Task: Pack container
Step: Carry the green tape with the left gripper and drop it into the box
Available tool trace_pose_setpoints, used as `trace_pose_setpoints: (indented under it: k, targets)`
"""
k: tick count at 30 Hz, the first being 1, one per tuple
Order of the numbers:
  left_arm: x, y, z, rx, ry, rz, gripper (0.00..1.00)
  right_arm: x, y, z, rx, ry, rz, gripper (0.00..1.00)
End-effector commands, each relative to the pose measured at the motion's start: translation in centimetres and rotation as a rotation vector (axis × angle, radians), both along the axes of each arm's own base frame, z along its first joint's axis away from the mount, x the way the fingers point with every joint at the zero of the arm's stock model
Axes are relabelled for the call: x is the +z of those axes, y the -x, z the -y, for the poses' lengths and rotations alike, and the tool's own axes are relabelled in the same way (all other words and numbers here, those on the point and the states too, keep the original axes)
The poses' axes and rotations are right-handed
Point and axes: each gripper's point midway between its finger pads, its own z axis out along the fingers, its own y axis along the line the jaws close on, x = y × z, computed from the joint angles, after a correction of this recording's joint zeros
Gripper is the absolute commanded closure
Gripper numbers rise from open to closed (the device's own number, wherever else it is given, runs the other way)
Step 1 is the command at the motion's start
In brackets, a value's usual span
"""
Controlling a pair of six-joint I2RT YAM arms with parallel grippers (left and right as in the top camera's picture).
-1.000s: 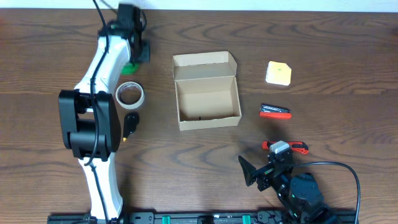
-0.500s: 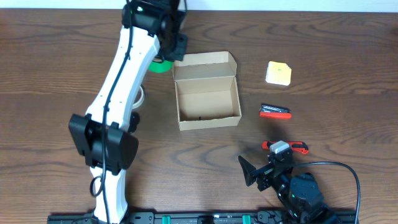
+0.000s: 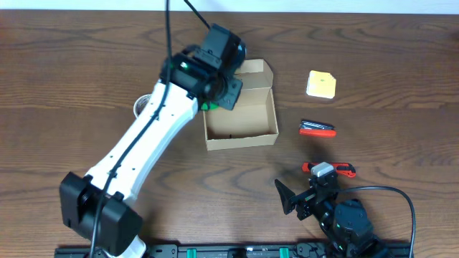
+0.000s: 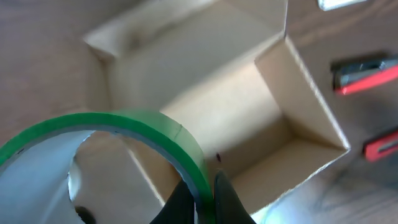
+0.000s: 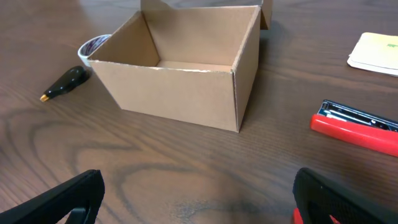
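Note:
The container (image 3: 252, 135), an open tan cardboard box with its flap lid folded back, stands mid-table; it also shows in the left wrist view (image 4: 249, 124) and the right wrist view (image 5: 180, 87). My left gripper (image 3: 219, 97) hangs over the box's left wall, shut on a green tape roll (image 4: 143, 134), whose green edge peeks out in the overhead view (image 3: 209, 106). My right gripper (image 5: 196, 199) is open and empty, low over the table in front of the box (image 3: 297, 201).
A white tape roll (image 3: 141, 106) and a black marker (image 5: 65, 83) lie left of the box. A yellow pad (image 3: 320, 84), a red-black stapler (image 3: 317, 128) and a red tool (image 3: 330, 170) lie to the right.
My left arm has swung right from the left of the box, carrying the green tape roll to over the box's left side. The right arm has not moved.

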Motion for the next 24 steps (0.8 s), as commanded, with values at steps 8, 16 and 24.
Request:
trace_pose_setpoints:
  k: [8, 16, 24]
  targets:
    - [-2.3, 2.2, 3.2, -0.092, 0.003, -0.031, 0.94, 0.0, 0.0, 0.0, 0.006, 0.011, 0.01, 0.01]
    - [-6.7, 3.6, 4.3, -0.17, 0.002, -0.155, 0.94, 0.0, 0.0, 0.0, 0.006, 0.011, 0.01, 0.01]
    - [-8.5, 1.7, 4.5, -0.148, -0.035, -0.117, 0.94, 0.0, 0.0, 0.0, 0.006, 0.011, 0.01, 0.01]
